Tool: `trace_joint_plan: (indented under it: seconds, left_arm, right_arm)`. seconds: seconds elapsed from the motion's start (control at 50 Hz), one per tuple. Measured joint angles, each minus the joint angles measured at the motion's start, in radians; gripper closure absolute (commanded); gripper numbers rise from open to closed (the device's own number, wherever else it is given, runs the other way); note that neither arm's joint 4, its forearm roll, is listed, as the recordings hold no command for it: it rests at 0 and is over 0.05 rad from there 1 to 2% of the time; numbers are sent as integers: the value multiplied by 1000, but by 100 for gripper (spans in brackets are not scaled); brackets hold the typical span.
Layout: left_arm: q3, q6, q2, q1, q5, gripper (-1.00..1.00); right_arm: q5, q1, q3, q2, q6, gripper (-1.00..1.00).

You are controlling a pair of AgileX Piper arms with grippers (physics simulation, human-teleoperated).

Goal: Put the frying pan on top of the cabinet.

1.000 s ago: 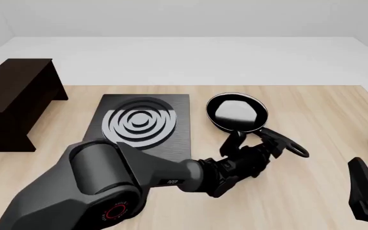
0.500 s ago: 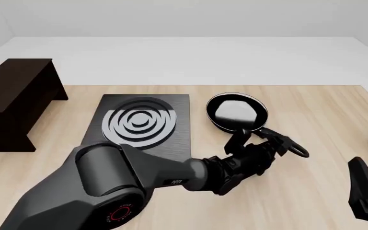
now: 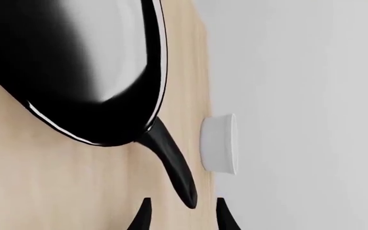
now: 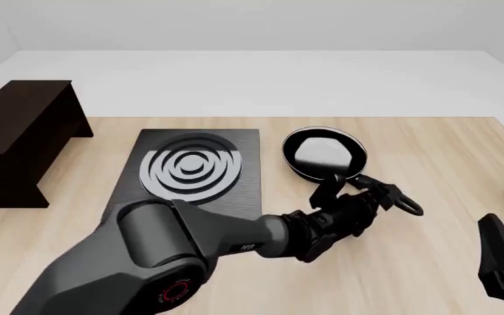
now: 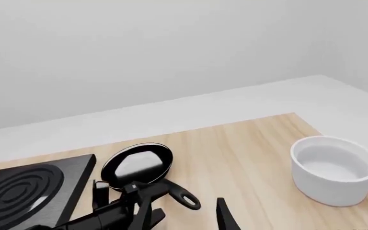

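Reaching across the light wooden table (image 4: 427, 275), the left gripper (image 4: 354, 189) is sitting with its dark fingers parted on either side of the long black handle (image 3: 171, 165), not pinching it. That handle belongs to the small round black frying pan (image 4: 325, 154) with the glossy grey-white inside, which is lying flat on the table just right of the flat black square stove plate (image 4: 191, 172) with silver rings. Standing well apart at the far left is the dark brown box-shaped cabinet (image 4: 20, 138). Near the right edge a white round bowl (image 5: 333, 169) is resting, while the right gripper (image 4: 501, 266) is hovering low; whether it is open I cannot tell.
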Motion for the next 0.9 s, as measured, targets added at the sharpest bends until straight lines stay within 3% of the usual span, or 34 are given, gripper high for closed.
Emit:
trace_joint_plan:
  seconds: [0.9]
  left_arm:
    - [-124,11,71,-5,48,-100]
  right_arm:
    - [-18,-12,0,22,29,-100]
